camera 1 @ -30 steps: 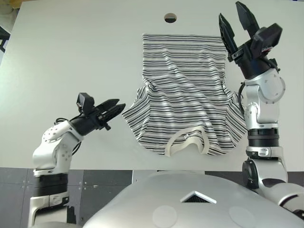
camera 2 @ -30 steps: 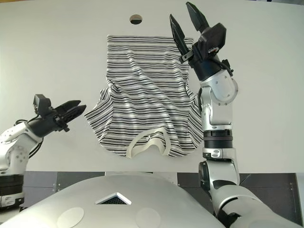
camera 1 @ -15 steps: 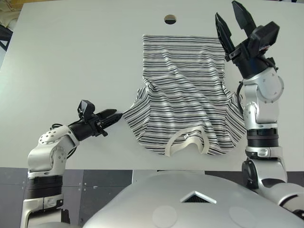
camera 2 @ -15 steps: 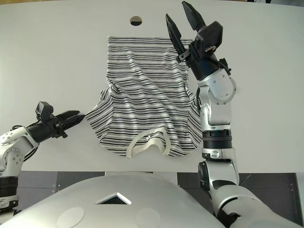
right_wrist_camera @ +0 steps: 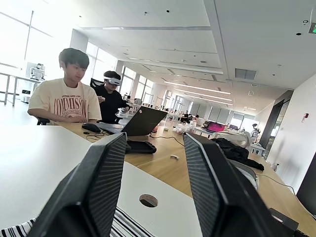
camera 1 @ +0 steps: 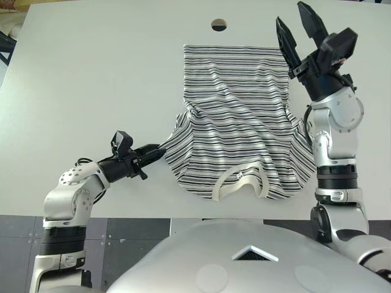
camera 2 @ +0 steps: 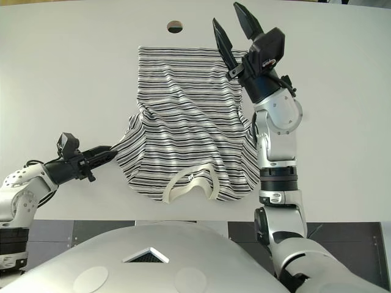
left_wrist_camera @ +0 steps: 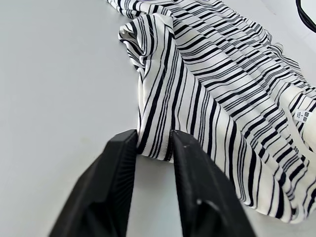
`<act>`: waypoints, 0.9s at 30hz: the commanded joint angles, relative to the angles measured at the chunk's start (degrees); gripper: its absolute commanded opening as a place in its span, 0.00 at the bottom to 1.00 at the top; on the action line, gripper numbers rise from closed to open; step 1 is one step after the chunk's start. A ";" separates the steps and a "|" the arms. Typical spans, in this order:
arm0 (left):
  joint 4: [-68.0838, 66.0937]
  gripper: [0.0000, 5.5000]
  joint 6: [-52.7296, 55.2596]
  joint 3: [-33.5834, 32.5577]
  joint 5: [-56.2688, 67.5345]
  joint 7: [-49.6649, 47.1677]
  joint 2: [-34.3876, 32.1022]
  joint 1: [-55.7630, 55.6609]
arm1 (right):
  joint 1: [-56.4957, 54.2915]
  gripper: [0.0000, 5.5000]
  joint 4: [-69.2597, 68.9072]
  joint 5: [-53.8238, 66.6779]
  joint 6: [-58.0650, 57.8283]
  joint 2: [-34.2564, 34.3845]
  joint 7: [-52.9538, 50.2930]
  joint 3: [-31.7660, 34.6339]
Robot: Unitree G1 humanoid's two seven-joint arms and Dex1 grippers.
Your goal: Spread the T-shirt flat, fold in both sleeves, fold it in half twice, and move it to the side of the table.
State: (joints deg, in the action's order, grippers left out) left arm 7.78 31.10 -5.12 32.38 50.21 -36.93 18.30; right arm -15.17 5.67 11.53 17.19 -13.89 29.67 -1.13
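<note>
A black-and-white striped T-shirt (camera 1: 235, 116) lies rumpled on the white table (camera 1: 91, 73), with its collar (camera 1: 241, 183) toward me and its hem at the far side. The left sleeve sticks out from the body. My left gripper (camera 1: 159, 149) is low on the table at the tip of the left sleeve (left_wrist_camera: 155, 123). Its fingers are closing on the sleeve's striped edge, which creases away from them. My right gripper (camera 1: 292, 15) is raised above the hem's far right corner. It stands open, points up and away, and holds nothing.
A round cable hole (camera 1: 219, 24) sits in the table just beyond the hem. Bare tabletop stretches wide to the left of the shirt and narrower to the right (camera 2: 342, 110). The table's front edge (camera 1: 122, 217) runs close under the collar.
My left gripper has narrowed its fingers, slid right along the table and is about to take hold of the left sleeve's tip. The right arm has hardly moved.
</note>
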 commanded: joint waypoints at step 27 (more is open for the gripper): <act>-4.10 0.02 -10.55 -8.24 0.69 16.42 -5.96 0.64 | -2.90 0.39 2.74 -0.95 0.23 1.80 -0.24 -0.79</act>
State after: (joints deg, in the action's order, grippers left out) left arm 1.19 20.97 -12.37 32.43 66.32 -42.77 18.61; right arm -16.97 8.00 10.98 17.29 -12.23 29.27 -1.53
